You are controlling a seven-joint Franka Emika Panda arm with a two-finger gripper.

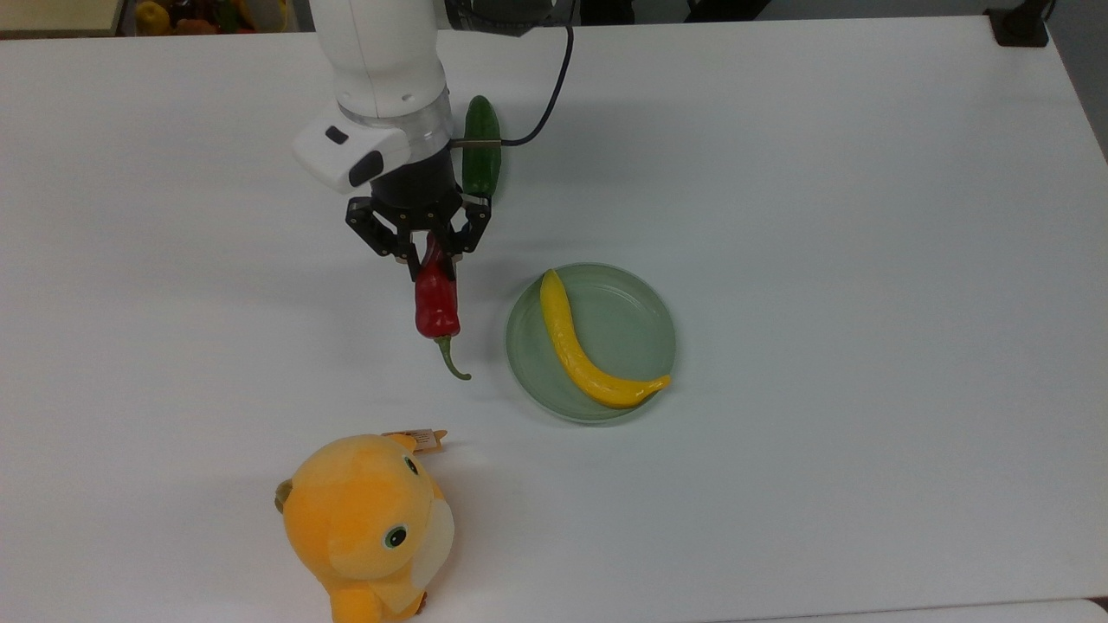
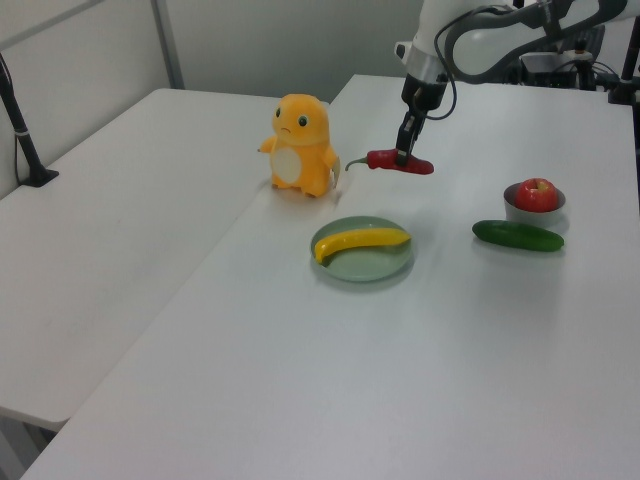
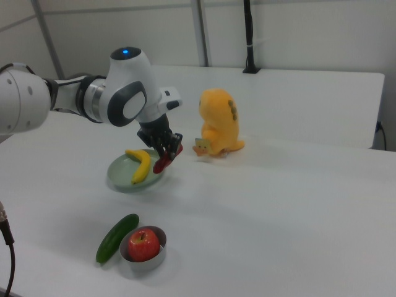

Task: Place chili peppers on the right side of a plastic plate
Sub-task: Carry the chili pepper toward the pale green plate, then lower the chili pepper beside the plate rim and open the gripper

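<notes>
Carrying step, by the look of it: chili [image 1: 435, 298] clamped by its thick end in the gripper [image 1: 430, 251], held roughly level above the worktop [image 1: 822, 216], just off the plate [image 1: 636, 333] on the top view's left. Next, probably: down beside the plate and release. Inside the plate, a yellow fruit [image 1: 580, 346] lying across the top view's left half; beyond, a small bowl [image 2: 520, 212] holding an apple [image 2: 537, 193].
</notes>
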